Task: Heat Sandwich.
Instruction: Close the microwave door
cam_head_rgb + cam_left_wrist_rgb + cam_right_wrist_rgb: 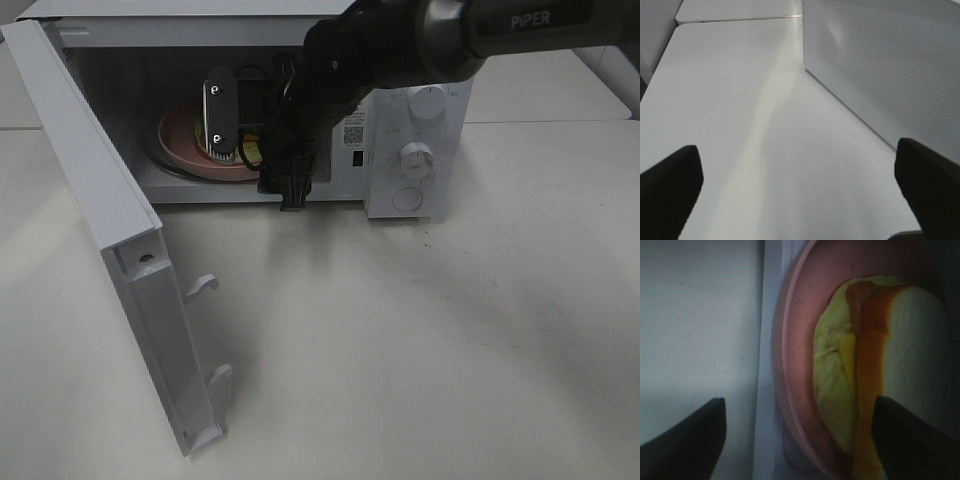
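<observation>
The sandwich [880, 365] is lying on the plate [800, 315] inside the microwave [420, 150] for heating. The right hand [799, 400] is hovering over the rim, seemingly released; the left hand [797, 165] is idling open outside.

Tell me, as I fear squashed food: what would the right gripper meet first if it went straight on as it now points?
Probably the sandwich on the pink plate inside the microwave; the right gripper, open, points at it. Depth is unclear, so the plate's rim might come first.
</observation>
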`<state>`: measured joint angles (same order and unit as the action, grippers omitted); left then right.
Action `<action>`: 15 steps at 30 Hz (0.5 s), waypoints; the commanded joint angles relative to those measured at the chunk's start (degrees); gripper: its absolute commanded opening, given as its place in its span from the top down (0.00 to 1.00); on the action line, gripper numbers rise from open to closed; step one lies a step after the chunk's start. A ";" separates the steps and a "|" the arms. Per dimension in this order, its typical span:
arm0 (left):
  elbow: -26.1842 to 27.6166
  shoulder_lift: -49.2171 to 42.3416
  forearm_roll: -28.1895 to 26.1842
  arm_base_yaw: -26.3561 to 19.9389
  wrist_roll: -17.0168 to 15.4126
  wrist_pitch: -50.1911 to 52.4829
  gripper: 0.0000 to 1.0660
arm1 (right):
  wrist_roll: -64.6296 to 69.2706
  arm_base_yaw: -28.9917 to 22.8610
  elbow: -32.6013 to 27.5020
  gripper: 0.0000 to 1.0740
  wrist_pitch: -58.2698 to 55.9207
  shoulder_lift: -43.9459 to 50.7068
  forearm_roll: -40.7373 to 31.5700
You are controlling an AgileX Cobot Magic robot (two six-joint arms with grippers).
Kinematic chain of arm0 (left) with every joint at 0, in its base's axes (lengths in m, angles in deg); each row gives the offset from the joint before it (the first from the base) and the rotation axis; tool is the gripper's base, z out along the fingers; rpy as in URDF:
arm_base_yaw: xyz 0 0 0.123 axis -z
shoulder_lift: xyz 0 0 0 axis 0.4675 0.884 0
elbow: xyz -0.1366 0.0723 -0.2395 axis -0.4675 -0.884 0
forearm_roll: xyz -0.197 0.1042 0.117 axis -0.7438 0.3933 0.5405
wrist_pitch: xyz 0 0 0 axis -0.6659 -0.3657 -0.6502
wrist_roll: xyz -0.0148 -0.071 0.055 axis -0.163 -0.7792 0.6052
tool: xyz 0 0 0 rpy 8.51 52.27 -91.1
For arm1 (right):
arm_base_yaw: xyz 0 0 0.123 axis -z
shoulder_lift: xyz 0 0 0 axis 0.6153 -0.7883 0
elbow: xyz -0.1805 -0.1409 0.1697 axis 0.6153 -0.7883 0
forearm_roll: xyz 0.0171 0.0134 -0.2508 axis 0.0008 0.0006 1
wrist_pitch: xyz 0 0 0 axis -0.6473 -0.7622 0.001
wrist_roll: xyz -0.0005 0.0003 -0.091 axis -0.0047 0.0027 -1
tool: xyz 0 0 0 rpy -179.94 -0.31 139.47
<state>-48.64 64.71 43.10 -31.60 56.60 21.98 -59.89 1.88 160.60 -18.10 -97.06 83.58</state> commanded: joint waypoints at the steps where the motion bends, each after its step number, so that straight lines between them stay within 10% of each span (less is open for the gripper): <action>1: -0.17 -1.32 -0.46 0.34 0.00 0.74 0.05 | 0.34 0.11 -6.36 0.29 5.67 4.30 0.34; 15: -0.17 -1.32 -0.46 0.34 0.00 0.74 0.05 | 0.34 0.11 -22.80 0.29 9.80 15.58 0.34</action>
<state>-48.64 64.71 43.10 -31.60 56.60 21.98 -59.89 1.88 139.28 -8.87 -83.19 83.58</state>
